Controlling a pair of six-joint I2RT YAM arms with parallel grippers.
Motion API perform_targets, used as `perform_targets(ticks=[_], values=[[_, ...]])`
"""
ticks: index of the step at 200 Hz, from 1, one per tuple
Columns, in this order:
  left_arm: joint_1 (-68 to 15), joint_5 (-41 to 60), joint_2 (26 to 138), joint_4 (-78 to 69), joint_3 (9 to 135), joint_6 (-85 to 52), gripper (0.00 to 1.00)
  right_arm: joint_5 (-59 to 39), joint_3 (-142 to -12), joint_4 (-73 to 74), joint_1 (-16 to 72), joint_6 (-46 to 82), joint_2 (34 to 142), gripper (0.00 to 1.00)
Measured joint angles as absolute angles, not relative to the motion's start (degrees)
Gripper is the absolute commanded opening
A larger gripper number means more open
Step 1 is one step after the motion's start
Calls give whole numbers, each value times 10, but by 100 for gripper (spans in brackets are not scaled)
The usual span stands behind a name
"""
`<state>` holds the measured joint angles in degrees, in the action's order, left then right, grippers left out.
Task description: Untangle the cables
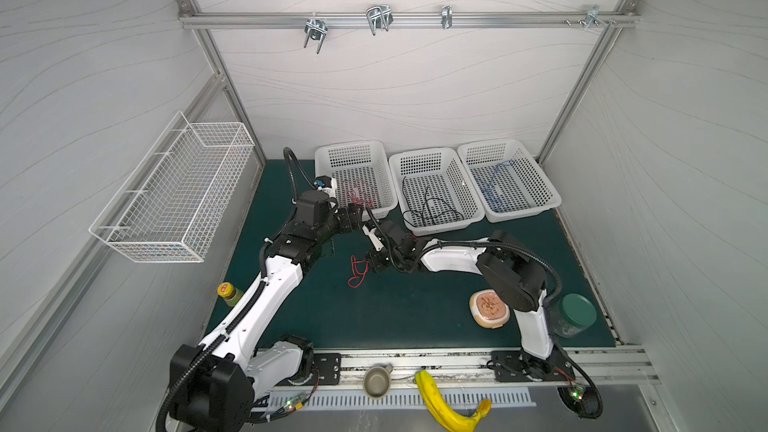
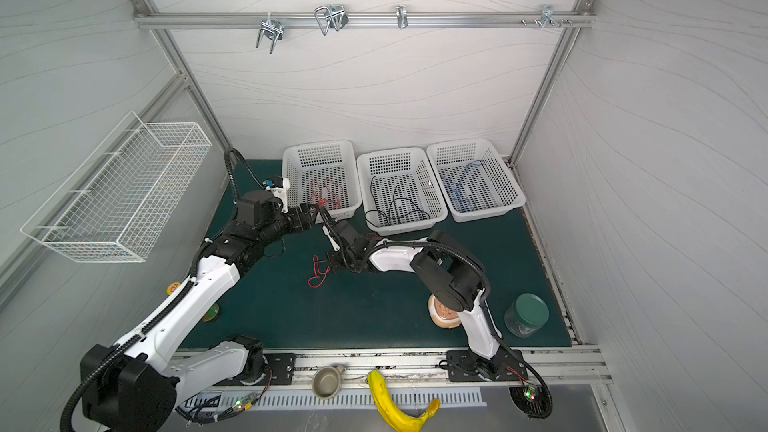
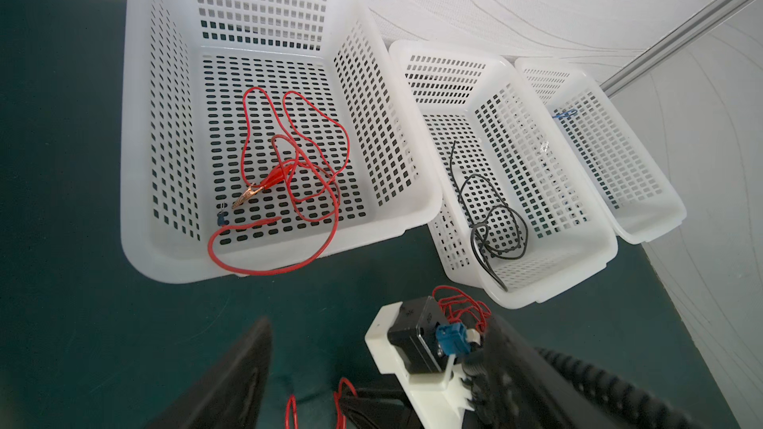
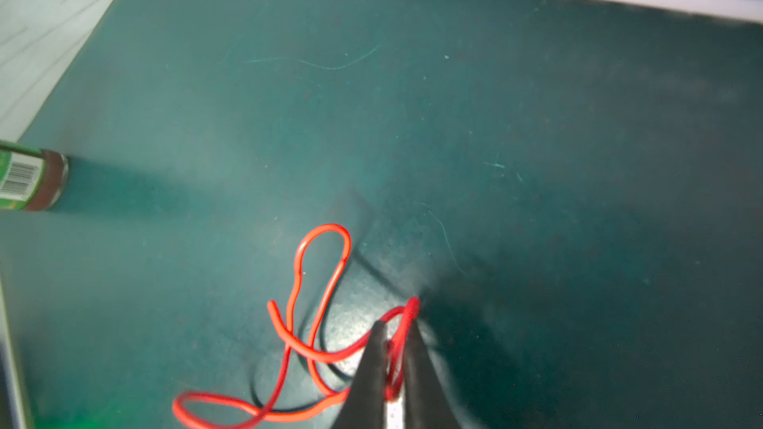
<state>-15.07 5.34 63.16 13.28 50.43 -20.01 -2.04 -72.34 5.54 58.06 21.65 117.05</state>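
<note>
One red cable (image 1: 357,272) (image 2: 318,274) lies in loops on the green mat, and my right gripper (image 1: 368,261) (image 4: 396,326) is shut on a loop of it low over the mat. Other red cables (image 3: 297,158), one with a clip, lie in the left white basket (image 3: 136,158); one loop hangs over its front rim. A black cable (image 1: 432,209) (image 3: 495,220) is in the middle basket and a blue cable (image 1: 494,189) (image 3: 563,114) in the right one. My left gripper (image 1: 355,218) (image 2: 309,216) hovers open by the left basket's front corner, holding nothing.
A small bottle (image 1: 228,293) (image 4: 29,177) stands at the mat's left edge. A round beige object (image 1: 489,308) and a green-lidded jar (image 1: 575,315) sit front right. A cup (image 1: 376,382) and banana (image 1: 444,405) lie on the front rail. A wire basket (image 1: 174,197) hangs on the left wall.
</note>
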Motion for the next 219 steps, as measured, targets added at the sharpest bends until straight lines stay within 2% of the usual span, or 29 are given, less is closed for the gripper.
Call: perform_targets(ticks=[39,116,165,219], values=[[-151,52,631,135,499,-199,82,-11,-690,55,581,215,1143,0],[-151,74,630,126,472,-196,83,60,-646,51,592,183,988,0],[-151,77,606,112,445,-198,83,90,-709,36,572,139,1007,0],[-151,77,593,100,434,-206,83,70,-811,48,489,143,1063,0]])
